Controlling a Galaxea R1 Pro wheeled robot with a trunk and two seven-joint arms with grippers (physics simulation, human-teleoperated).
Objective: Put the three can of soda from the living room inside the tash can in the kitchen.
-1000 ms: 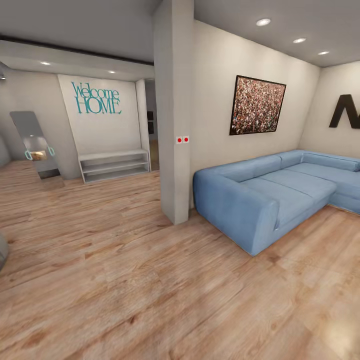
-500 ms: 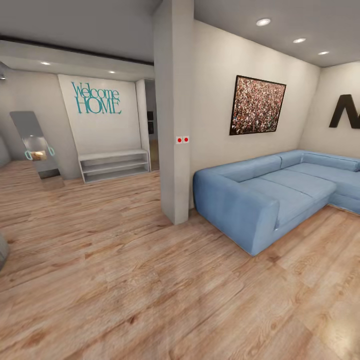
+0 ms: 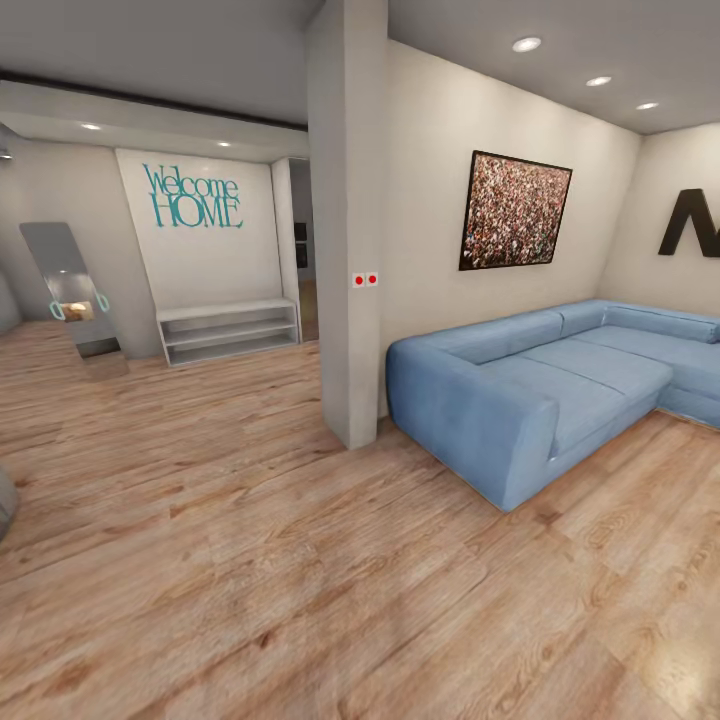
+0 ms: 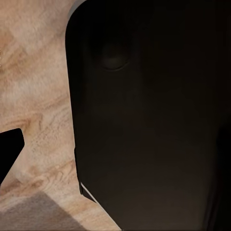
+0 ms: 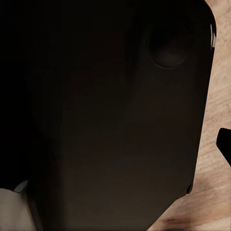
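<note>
The three can of soda and the tash can are out of view, and so is the kitchen. The head view looks over the light wood plank floor (image 3: 250, 520) of a living room with a blue corner sofa (image 3: 540, 390). In the left wrist view a dark rounded part of my own body (image 4: 154, 120) hangs over the floor, with one black fingertip (image 4: 7, 151) at the frame's edge. The right wrist view has the same dark body (image 5: 110, 120) and one black fingertip (image 5: 225, 144). How the jaws stand I cannot tell.
A square white pillar (image 3: 348, 250) rises mid-room, close to the sofa's near arm. Against the far wall are a low white shelf unit (image 3: 230, 330) and a leaning mirror (image 3: 72, 290). A grey rounded object (image 3: 4, 500) sits at the left edge. Open floor lies ahead and to the left.
</note>
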